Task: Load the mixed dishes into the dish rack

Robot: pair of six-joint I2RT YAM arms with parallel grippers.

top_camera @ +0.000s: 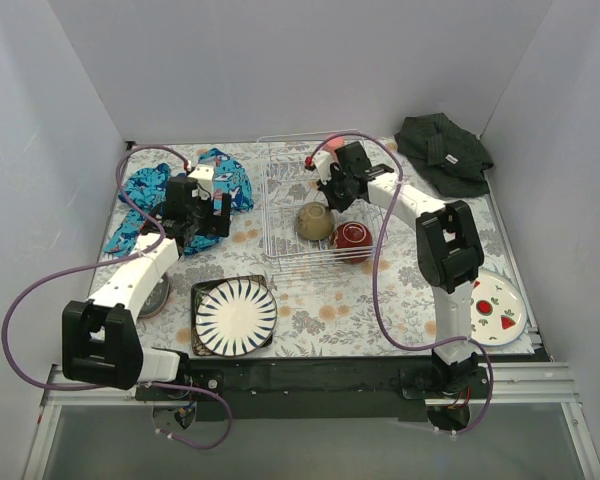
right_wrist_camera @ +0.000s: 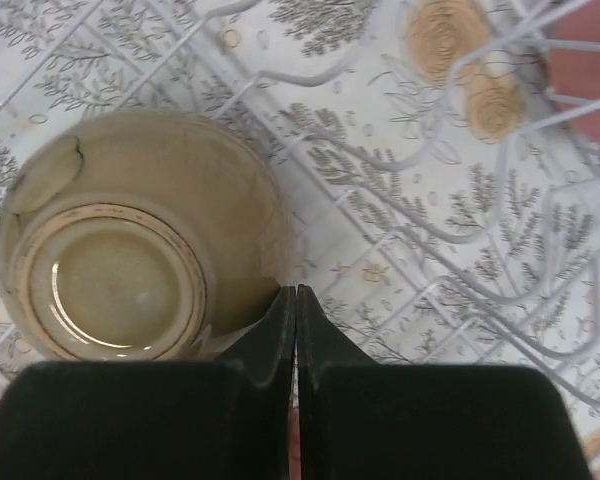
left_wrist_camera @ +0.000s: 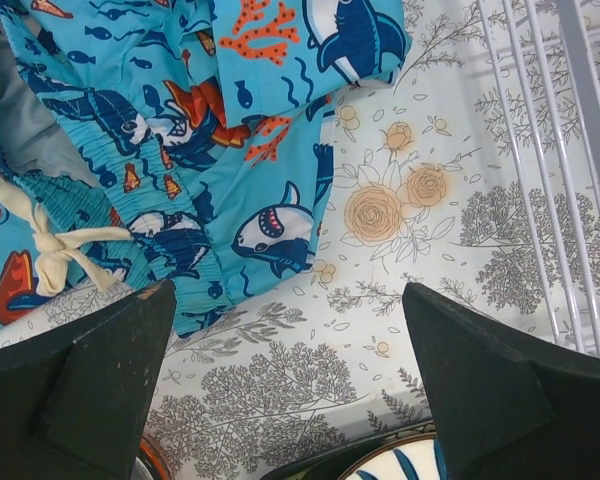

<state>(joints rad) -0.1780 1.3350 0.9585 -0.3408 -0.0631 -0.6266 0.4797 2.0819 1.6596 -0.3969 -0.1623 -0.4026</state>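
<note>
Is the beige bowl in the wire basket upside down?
Yes, upside down: the bowl shows its ringed base on top, rim down on the rack wires.

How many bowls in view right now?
2. The cream bowl sits upside down inside the dish rack. The dark red bowl is at the rack's near right corner, beside the cream one. Others may be hidden from these views.

Count taken across the table:

- One dish rack (top_camera: 285,215).
- Two bowls: cream bowl (top_camera: 315,222) and dark red bowl (top_camera: 352,237).
- Three plates in plain sight: black-striped white plate (top_camera: 236,315), dark square plate (top_camera: 200,291) and watermelon-print white plate (top_camera: 498,306).
- One further dish (top_camera: 157,299), near left, partly hidden.
- Two cloths: blue patterned cloth (top_camera: 140,205) and dark green-black cloth (top_camera: 445,152).
</note>
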